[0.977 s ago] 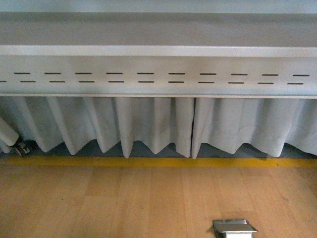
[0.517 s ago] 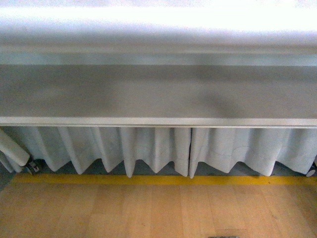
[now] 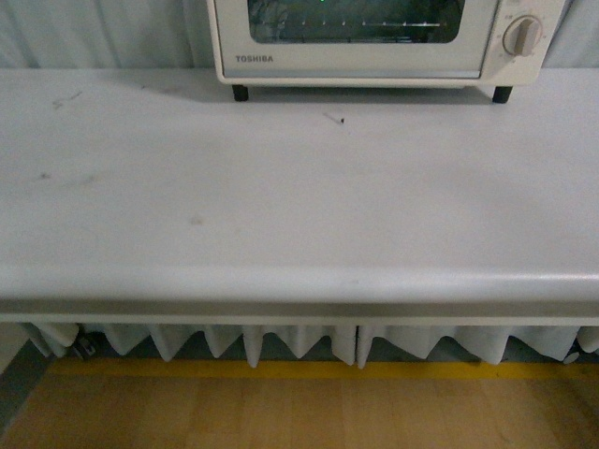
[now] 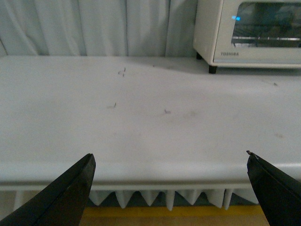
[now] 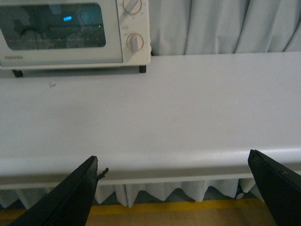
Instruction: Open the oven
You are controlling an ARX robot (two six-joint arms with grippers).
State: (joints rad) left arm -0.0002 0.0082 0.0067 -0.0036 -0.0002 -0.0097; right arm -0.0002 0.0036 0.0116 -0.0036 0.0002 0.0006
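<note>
The cream-white oven [image 3: 374, 42] stands at the far edge of the white table, its glass door shut and one beige knob [image 3: 522, 36] at its right. It also shows in the left wrist view as the oven [image 4: 249, 35] and in the right wrist view as the oven [image 5: 70, 33], with two knobs [image 5: 134, 41] there. My left gripper [image 4: 170, 162] is open, hanging before the table's near edge with nothing between its fingers. My right gripper [image 5: 173, 160] is open and empty too, also off the near edge. Neither arm shows in the front view.
The white table [image 3: 281, 206] stretches wide between me and the oven, with small dark specks [image 3: 335, 118] on it. A pleated white skirt [image 3: 309, 341] hangs below its front edge. A yellow floor line [image 3: 281, 369] and wooden floor lie beneath. Grey curtains [image 4: 103, 26] back the table.
The front view has risen: earlier it showed the table's slotted underside and skirt, now it looks over the tabletop to the oven.
</note>
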